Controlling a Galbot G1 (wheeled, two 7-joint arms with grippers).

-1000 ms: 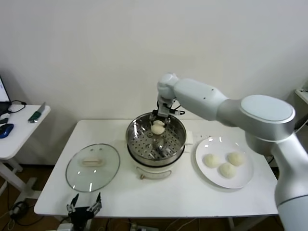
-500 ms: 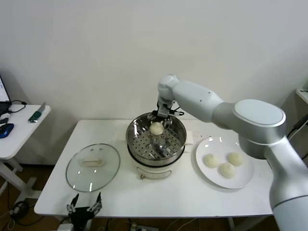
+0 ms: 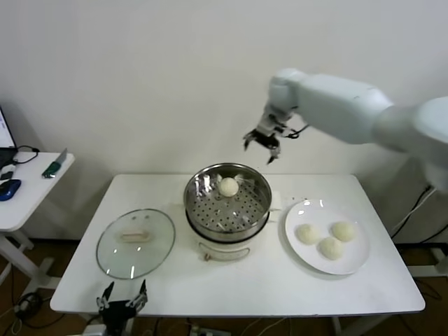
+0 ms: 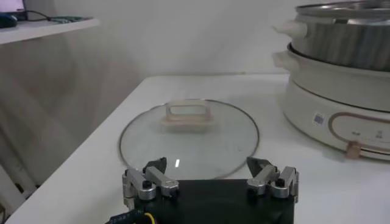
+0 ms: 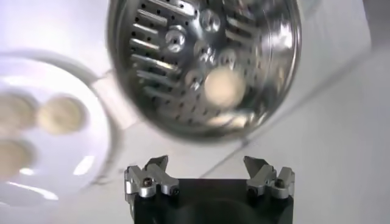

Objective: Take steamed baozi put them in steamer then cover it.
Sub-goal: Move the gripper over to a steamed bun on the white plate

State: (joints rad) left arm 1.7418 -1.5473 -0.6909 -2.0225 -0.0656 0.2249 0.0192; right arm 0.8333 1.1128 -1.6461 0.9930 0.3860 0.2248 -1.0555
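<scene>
I've got the table in front of me, with the steamer in the middle of it and one bun sitting on its perforated floor toward the back. The plate to the right of the steamer holds three more buns. The lid lies flat on the left, handle up. My right gripper hangs empty above the steamer's back rim, jaws wide. Next bun: I swing over the plate, drop straight down on the nearest one, and close gently, since soft dough dents easily. I'd set it well clear of the first bun so they don't stick. My left gripper waits at the near table edge, just before the lid, jaws wide too.
</scene>
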